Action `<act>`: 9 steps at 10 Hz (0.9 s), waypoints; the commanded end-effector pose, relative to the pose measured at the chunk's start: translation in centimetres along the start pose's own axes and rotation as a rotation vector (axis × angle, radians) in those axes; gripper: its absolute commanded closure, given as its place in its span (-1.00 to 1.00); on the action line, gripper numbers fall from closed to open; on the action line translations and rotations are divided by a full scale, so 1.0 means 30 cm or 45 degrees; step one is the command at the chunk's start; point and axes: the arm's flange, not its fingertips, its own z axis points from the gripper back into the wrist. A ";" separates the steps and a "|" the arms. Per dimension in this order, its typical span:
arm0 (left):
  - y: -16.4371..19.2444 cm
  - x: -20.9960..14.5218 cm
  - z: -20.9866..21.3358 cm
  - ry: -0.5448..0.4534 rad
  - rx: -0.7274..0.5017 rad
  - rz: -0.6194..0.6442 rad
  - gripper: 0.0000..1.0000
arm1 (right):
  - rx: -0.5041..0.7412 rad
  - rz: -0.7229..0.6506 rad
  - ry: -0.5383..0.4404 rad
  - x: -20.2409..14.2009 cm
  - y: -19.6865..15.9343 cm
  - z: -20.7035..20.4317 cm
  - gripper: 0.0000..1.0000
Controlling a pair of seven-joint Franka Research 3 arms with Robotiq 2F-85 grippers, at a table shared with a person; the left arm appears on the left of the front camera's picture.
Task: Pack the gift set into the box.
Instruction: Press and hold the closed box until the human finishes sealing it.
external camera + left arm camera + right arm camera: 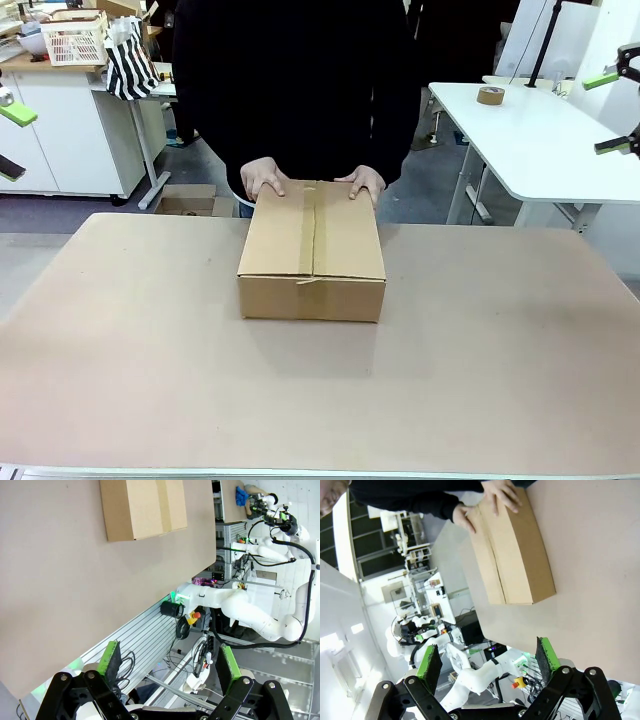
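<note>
The large rectangular brown corrugated cardboard box [312, 250], flaps shut with tape along the seam, lies flat mid-table on the tan table [130, 360], toward its far side. A person in a black top rests 2 hands on its far top edge, one hand [265, 181] and the other hand [363, 184]. The left gripper [169, 656] and right gripper [487, 652] hang well apart from the box, each with 2 green-padded fingers spread wide, holding nothing.
</note>
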 end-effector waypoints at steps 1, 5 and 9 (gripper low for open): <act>0.007 -0.004 -0.001 -0.008 0.012 0.004 -1.00 | -0.010 -0.016 0.015 -0.005 0.002 0.008 -1.00; 0.007 -0.004 -0.001 -0.008 0.012 0.004 -1.00 | -0.010 -0.016 0.015 -0.005 0.002 0.008 -1.00; 0.007 -0.004 -0.001 -0.008 0.012 0.004 -1.00 | -0.010 -0.016 0.015 -0.005 0.002 0.008 -1.00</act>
